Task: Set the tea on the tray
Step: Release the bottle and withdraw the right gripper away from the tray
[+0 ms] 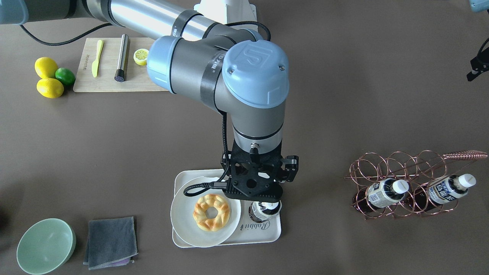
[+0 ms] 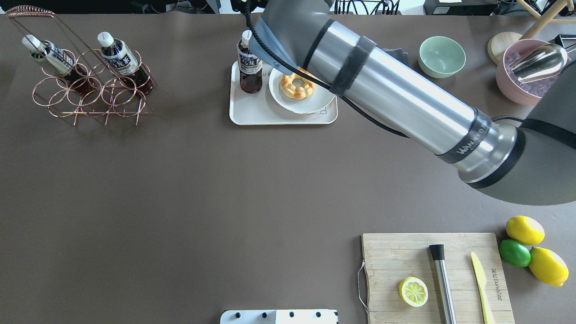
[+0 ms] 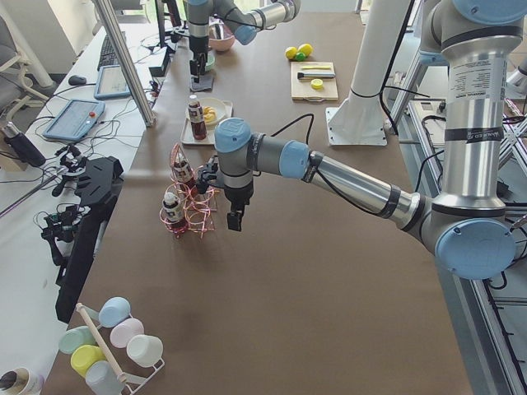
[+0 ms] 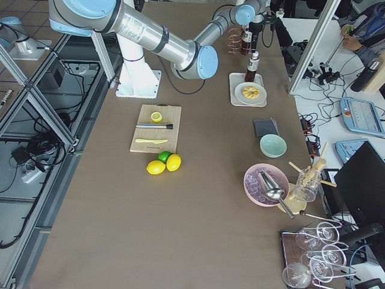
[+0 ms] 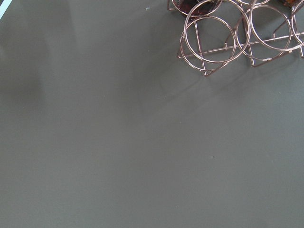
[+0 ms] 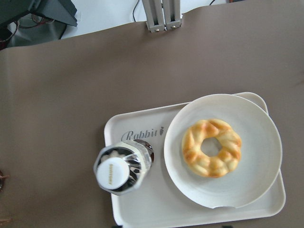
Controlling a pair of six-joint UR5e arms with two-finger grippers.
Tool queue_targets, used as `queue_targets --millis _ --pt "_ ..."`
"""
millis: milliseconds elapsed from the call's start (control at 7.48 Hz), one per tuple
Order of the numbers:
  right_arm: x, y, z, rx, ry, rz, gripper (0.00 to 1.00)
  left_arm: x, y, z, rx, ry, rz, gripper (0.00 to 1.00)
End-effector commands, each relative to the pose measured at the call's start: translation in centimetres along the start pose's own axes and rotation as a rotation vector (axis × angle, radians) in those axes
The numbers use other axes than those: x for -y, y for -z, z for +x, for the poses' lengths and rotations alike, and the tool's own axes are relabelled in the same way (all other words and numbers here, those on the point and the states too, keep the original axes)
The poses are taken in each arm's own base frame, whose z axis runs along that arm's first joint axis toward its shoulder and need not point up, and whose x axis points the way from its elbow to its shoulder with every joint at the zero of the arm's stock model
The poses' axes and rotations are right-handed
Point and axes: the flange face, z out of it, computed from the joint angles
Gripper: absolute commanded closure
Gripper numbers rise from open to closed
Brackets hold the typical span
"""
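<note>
One tea bottle (image 1: 263, 210) stands upright on the cream "Rabbit" tray (image 1: 263, 231), beside a round plate. It also shows in the overhead view (image 2: 249, 67) and, from straight above, in the right wrist view (image 6: 121, 168), where no fingers touch it. My right gripper (image 1: 255, 185) hangs directly over the bottle; its fingers are opening. Two more tea bottles (image 1: 386, 193) (image 1: 450, 188) lie in the copper wire rack (image 1: 405, 168). My left gripper (image 3: 235, 220) hangs beside the rack; I cannot tell whether it is open or shut.
A white plate (image 1: 183, 214) with a ring-shaped pastry (image 1: 211, 212) fills the tray's other half. A grey cloth (image 1: 110, 241) and a green bowl (image 1: 46, 246) lie beyond it. A cutting board (image 1: 107, 82) with a knife, lemons and a lime is near the robot.
</note>
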Motion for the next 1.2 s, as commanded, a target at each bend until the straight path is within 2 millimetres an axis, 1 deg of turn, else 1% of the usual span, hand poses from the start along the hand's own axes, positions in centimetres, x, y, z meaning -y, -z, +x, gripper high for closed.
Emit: queue_targets --millis 0,134,267,401,535,669,802,936,1070 --pt "-2.7 4.7 17.3 -0.007 0.104 -0.008 0.24 -0.5 0.1 -0.3 0.001 0.008 0.002 0.03" --pt "-3.3 5.4 25.6 -0.027 0.183 0.01 0.24 -0.5 0.2 -0.5 0.002 0.011 0.003 0.03" --pt "-2.0 6.6 33.7 -0.049 0.195 0.012 0.24 -0.5 0.2 -0.5 0.002 0.011 0.003 0.03" --pt "-1.8 7.1 41.7 -0.058 0.215 -0.024 0.23 -0.6 0.3 -0.4 0.002 0.012 0.006 0.03" --pt "-1.6 7.4 50.9 -0.081 0.298 -0.06 0.23 -0.7 0.9 0.1 0.001 0.035 0.017 0.03" --pt "-1.3 7.6 57.9 -0.098 0.362 -0.086 0.2 -0.8 1.2 0.4 0.0 0.044 0.023 0.03" --pt "-1.1 7.8 64.8 -0.132 0.363 -0.1 0.15 -0.8 1.1 0.3 0.002 0.045 0.022 0.03" --pt "-0.1 9.9 71.7 -0.134 0.391 -0.095 0.01 -0.8 1.1 0.3 0.0 0.048 0.022 0.03" --pt "0.0 9.9 76.2 -0.127 0.414 -0.118 0.01 -0.6 1.3 0.4 0.001 0.098 0.025 0.03"
